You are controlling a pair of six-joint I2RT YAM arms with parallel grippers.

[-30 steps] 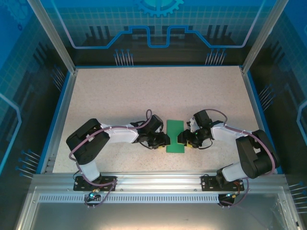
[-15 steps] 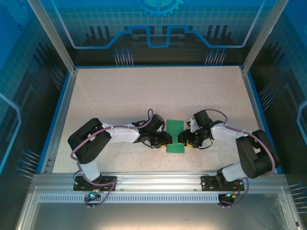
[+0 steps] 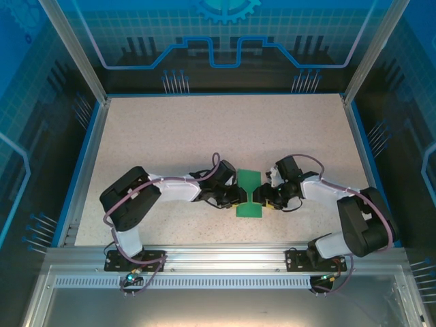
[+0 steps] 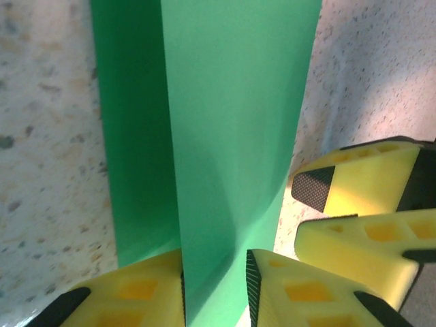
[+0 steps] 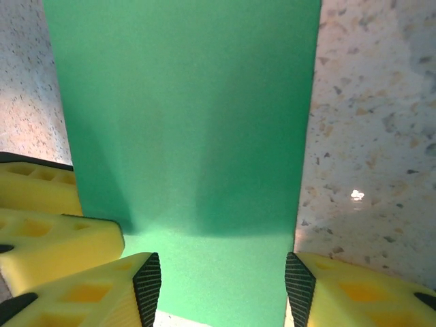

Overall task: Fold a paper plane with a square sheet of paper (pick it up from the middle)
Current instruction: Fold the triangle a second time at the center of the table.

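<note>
So this is early-to-mid fold, I'd say. The green paper (image 3: pixel 249 182) isn't a square any more. It's a narrow strip with at least two layers, and the left wrist view shows one layer stacked over another with a straight edge running the length of it. There are no pointed nose or wing creases anywhere, so the dart shaping is all still to do. The strip sits on the counter (image 3: pixel 170 136) near the front, right between the two arms, which come at its middle from either side.

The left gripper (image 4: pixel 214 272) is narrowed down around the upper layer. That layer bows up and fills the gap between the black pads (image 4: pixel 253 286), so to me it's closing on that layer, though not pinching it yet.

The right gripper (image 5: pixel 223 272) sits roughly half open, and the strip lies below the open fingers, not held between the pads. I read that as just a hover, not a grip across the strip's width. The paper also bends up towards it just ahead of the fingers.
</note>
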